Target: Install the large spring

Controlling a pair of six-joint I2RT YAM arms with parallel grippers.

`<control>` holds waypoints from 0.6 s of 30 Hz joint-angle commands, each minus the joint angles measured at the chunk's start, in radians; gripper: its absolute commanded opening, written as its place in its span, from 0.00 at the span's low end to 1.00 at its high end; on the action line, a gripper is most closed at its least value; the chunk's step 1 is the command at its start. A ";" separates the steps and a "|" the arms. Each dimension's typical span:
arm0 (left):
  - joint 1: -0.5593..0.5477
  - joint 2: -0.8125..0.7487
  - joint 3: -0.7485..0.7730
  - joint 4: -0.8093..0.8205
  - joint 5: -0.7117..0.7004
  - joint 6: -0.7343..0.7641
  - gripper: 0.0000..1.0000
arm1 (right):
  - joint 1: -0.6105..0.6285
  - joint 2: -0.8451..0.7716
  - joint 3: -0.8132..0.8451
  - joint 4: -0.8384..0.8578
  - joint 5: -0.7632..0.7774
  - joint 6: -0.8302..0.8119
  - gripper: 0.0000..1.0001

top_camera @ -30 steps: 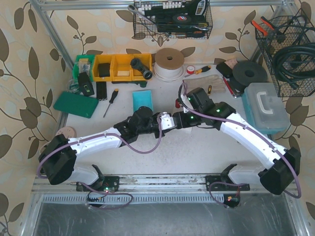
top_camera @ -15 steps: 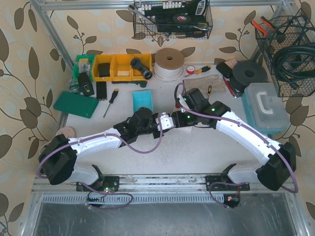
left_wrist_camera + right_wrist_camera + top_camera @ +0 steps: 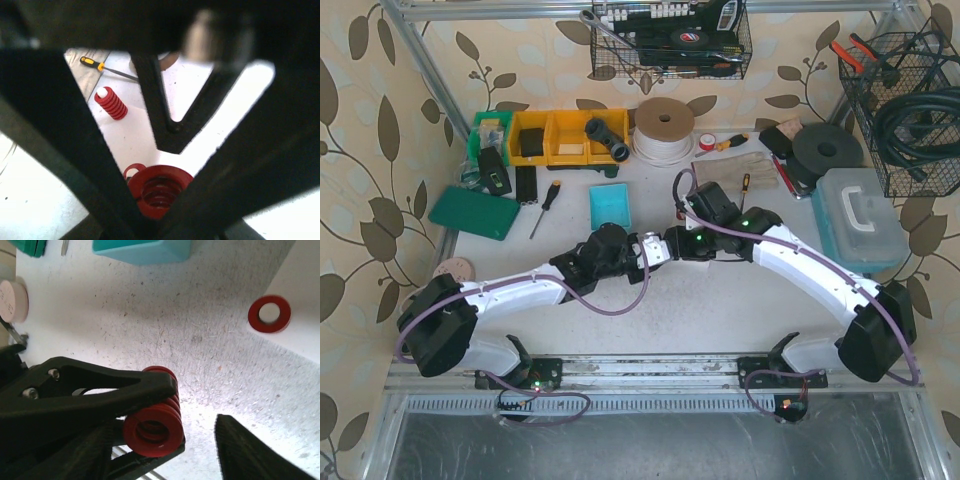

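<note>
The large red spring [image 3: 160, 191] sits end-on between the two black fingers of my left gripper [image 3: 159, 202], which is shut on it. In the right wrist view the same spring [image 3: 152, 424] is pinched by those fingers well above the white table. My right gripper [image 3: 167, 436] is open, with one finger [image 3: 250, 452] to the spring's right and apart from it. In the top view the left gripper [image 3: 648, 248] and right gripper [image 3: 673, 245] meet tip to tip at mid-table. A small red spring [image 3: 111, 102] with a white tip stands beyond.
A red washer [image 3: 270, 314] lies on the table. A teal box [image 3: 610, 205], a screwdriver [image 3: 548, 205] and a green case [image 3: 475, 212] lie behind on the left. A plastic toolbox [image 3: 855, 215] stands at the right, with yellow bins [image 3: 555, 135] and a wire spool [image 3: 663, 125] at the back.
My right arm has dipped and turned slightly, still close to the left gripper. The left gripper has barely shifted and still holds the spring.
</note>
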 commanded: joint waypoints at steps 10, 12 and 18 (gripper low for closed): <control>-0.018 -0.064 -0.001 0.214 0.035 -0.005 0.00 | 0.032 0.019 -0.086 0.259 -0.116 0.124 0.46; -0.018 -0.062 -0.002 0.221 0.039 -0.005 0.00 | 0.035 0.014 -0.093 0.279 -0.133 0.127 0.40; -0.018 -0.058 -0.001 0.231 0.048 -0.007 0.00 | 0.040 0.012 -0.087 0.259 -0.129 0.112 0.30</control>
